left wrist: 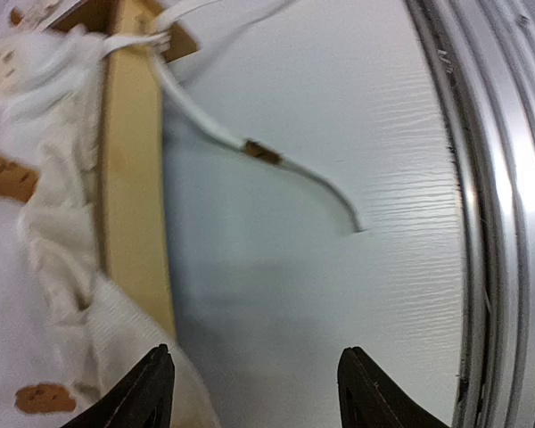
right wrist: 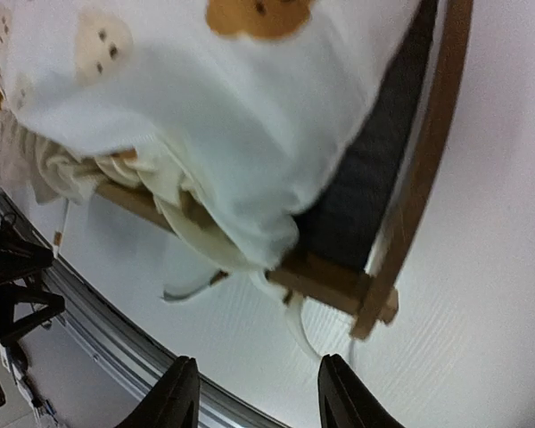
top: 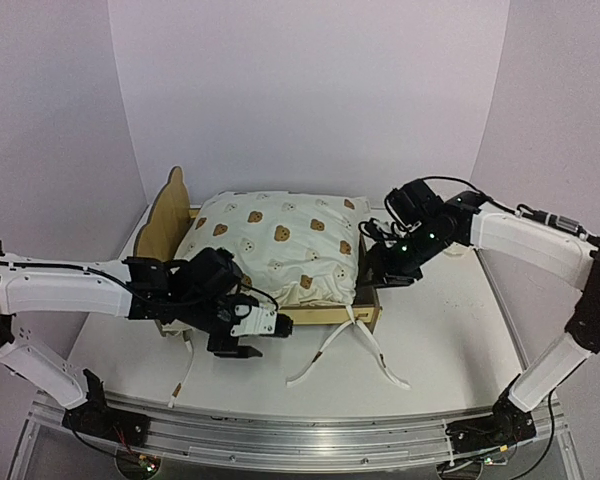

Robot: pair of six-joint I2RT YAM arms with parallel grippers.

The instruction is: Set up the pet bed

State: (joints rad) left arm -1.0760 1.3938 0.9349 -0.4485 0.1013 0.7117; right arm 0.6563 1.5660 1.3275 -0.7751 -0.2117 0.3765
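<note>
bear-print cushion (top: 280, 245) is laid in the wooden pet bed (top: 167, 222); fingers of left gripper (left wrist: 254, 357) and right gripper (right wrist: 259, 366) are spread, nothing grasped

The pet bed (right wrist: 428, 160) frame, just ahead of the right gripper (right wrist: 257, 364), is made of light wood, finished smooth and matt. Inside the frame, a dark grey felt base (right wrist: 366, 178) with a dull, fuzzy surface is seen. The cushion (right wrist: 250, 107) lying over it is cream cloth, soft and creased, printed with brown bears. The tie string (left wrist: 205, 125) ahead of the left gripper (left wrist: 254, 357) is flat white cloth tape. The table (left wrist: 339, 294) beneath that gripper is white, finely grained and faintly sheened. The rail (left wrist: 508, 223) to its right is brushed, reflective metal. The fingers of both grippers are finished in matt black plastic.
</note>
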